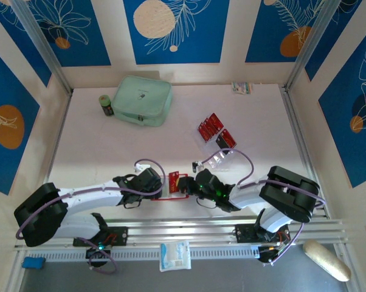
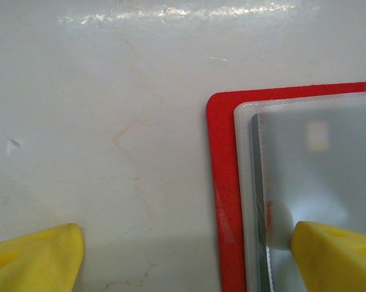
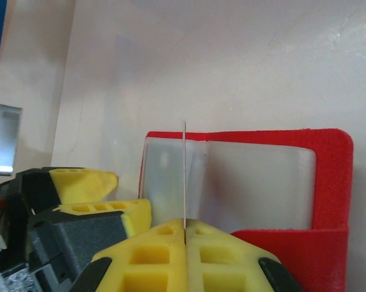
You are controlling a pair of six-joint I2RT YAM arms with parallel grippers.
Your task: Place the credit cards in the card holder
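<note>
Wallet [image 2: 222, 194] red, frosted grey-white inside; cards [image 1: 211, 126] red, black-banded; case [image 1: 141, 100] mint green; walls [image 1: 189, 42] blue, white leaf outlines.

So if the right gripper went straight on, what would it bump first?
Probably the card holder: the right gripper, shut on a thin card, points at its open inside. The card's edge would arrive first, though depth is unclear.

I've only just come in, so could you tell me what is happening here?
The right pincer is shut on a credit card, held edge-on at the clear pockets of the open red card holder. The left pincer is open, one fingertip over those pockets, the other over bare table. More red cards lie farther back.
</note>
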